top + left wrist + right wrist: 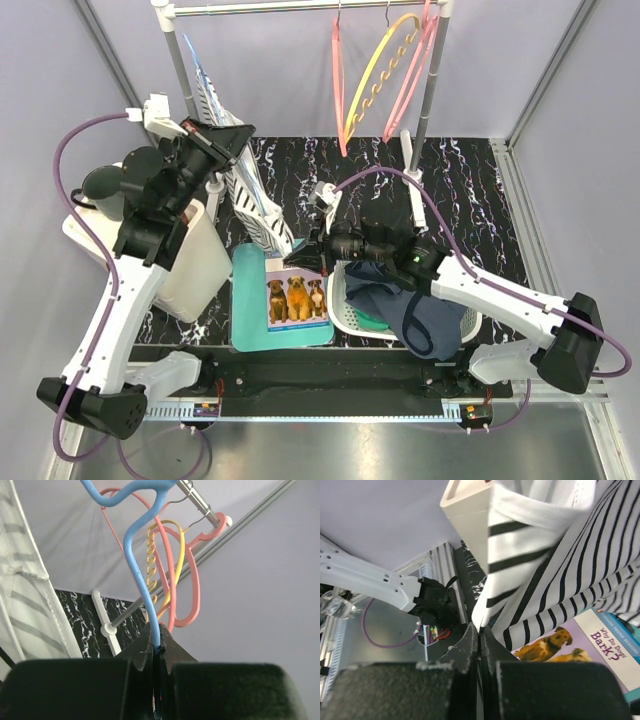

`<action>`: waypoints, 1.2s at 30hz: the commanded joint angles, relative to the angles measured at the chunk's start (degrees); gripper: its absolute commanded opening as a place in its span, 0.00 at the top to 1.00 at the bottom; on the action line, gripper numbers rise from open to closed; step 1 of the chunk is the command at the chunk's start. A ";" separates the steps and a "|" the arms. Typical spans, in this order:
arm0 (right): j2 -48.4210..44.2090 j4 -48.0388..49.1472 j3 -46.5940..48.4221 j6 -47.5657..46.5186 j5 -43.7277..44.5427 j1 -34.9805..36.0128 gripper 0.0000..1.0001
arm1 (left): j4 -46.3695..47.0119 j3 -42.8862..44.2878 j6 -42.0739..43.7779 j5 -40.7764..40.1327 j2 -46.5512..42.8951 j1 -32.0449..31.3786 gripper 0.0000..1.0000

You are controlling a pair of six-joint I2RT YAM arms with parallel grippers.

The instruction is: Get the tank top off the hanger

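A white tank top with dark stripes (252, 195) hangs on a blue hanger (196, 62) below the left end of the rack's rail. My left gripper (243, 135) is shut on the blue hanger (138, 575), whose wire runs between its jaws; the striped cloth (27, 605) shows to the left. My right gripper (292, 260) is shut on the lower hem of the tank top (560, 555), which stretches up and to the right from its closed jaws.
Pink (338, 75) and yellow (380, 75) empty hangers hang on the rail's right part. A white bin (195, 265) stands at the left. A dog book (296, 300) lies on a teal mat (250, 310). A white basket (345, 305) holds dark blue clothes (425, 320).
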 commanded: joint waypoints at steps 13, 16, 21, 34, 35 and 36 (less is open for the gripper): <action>12.55 -5.38 22.14 -11.33 21.42 -0.75 1.00 | 5.05 0.31 -23.80 29.61 -13.70 0.54 1.00; 13.70 -5.29 26.09 -11.68 24.93 -2.07 1.00 | 4.70 -0.73 -25.48 33.13 -15.81 0.46 1.00; 17.46 -4.41 35.31 -12.13 25.56 -5.76 1.00 | 4.44 -8.38 -28.38 34.72 -23.54 0.54 1.00; 30.84 -4.06 55.44 -11.51 25.12 -9.37 1.00 | -3.12 -4.69 -29.61 38.94 -30.49 0.54 1.00; 31.10 -4.15 55.89 -11.51 25.21 -9.46 1.00 | -3.03 -4.96 -30.05 39.20 -31.01 0.46 1.00; 31.71 -4.24 56.50 -11.68 25.12 -9.80 1.00 | -2.42 -5.48 -32.49 39.46 -31.37 0.46 1.00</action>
